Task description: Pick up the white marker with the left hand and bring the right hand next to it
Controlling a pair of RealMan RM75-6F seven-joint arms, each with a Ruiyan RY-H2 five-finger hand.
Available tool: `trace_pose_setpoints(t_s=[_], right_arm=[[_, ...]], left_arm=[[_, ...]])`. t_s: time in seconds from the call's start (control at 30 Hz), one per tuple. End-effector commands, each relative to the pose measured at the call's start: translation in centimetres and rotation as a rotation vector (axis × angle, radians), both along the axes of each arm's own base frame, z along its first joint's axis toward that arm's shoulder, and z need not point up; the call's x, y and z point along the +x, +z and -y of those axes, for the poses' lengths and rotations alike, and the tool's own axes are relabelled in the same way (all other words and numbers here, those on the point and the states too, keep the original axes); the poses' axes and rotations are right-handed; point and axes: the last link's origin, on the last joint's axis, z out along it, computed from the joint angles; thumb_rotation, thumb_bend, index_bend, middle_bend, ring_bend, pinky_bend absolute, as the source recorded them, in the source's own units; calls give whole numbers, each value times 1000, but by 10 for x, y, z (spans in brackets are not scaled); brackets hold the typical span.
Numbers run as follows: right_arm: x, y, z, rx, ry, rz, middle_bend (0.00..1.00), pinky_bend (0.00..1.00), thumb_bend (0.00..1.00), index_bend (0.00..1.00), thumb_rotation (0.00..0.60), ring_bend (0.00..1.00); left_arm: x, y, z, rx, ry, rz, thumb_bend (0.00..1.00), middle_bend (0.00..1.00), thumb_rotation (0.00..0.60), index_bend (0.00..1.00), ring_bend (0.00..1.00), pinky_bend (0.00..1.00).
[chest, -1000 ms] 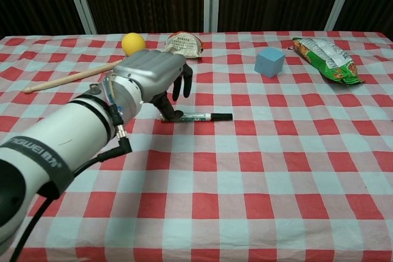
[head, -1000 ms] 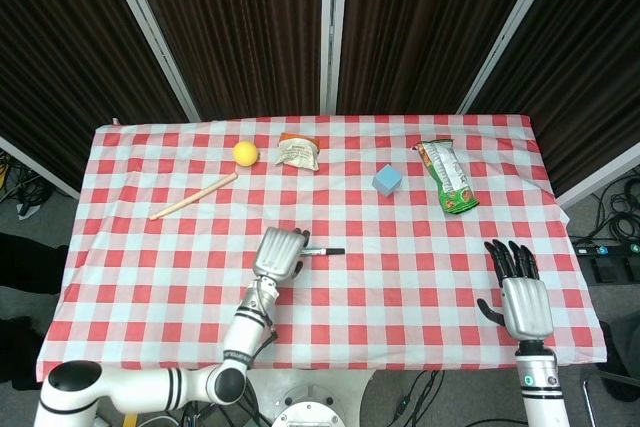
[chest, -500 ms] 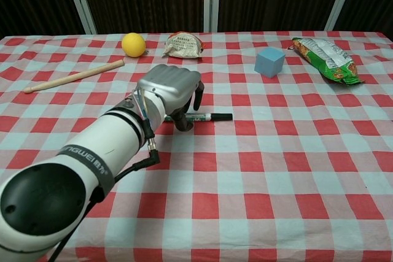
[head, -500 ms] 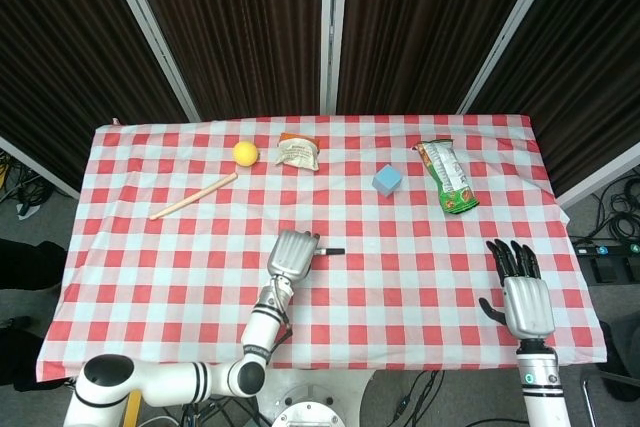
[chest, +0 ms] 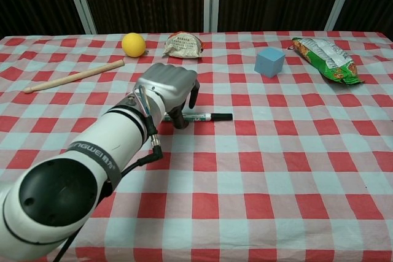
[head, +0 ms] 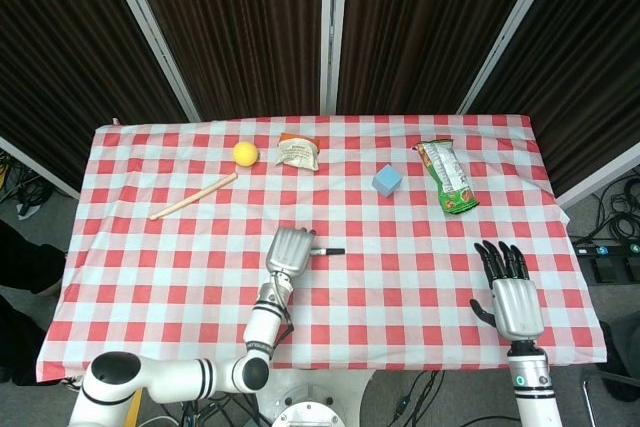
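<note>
The white marker (head: 331, 251) with a black cap lies on the checked tablecloth (head: 400, 277) near the table's middle, cap end pointing right. My left hand (head: 288, 250) sits over its left end. In the chest view the fingers (chest: 193, 94) curl down behind the marker (chest: 212, 116) and the thumb stands in front of it, straddling the barrel while it rests on the cloth. The part of the marker under the hand is hidden. My right hand (head: 508, 292) hovers palm down at the table's front right, fingers spread, holding nothing, well apart from the marker.
Along the far side lie a wooden stick (head: 193, 196), a yellow ball (head: 245, 153), a crumpled food packet (head: 299, 151), a blue cube (head: 387, 180) and a green snack bag (head: 447, 176). Dark curtains stand behind the table.
My left hand came down over the marker's left end and its fingers stayed open. The right hand shifted slightly left. The marker has not moved.
</note>
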Motion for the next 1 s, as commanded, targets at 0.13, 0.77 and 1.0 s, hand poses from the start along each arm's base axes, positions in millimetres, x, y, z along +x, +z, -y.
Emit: trace_pose_setpoints(t_s=[0.13, 0.77, 1.0], right_arm=[[-2, 0, -1, 0, -5, -2, 81, 0, 64, 87, 600, 0], [0, 1, 1, 6, 2, -4, 81, 0, 64, 87, 600, 0], [1, 2, 1, 3, 3, -3, 81, 0, 64, 87, 600, 0]], left_arm=[[-4, -1, -3, 15, -6, -44, 284, 484, 600, 461, 939, 951], [-9, -4, -4, 7, 12, -66, 311, 516, 600, 501, 942, 951], [-11, -6, -4, 2, 16, -84, 316, 518, 600, 502, 942, 951]])
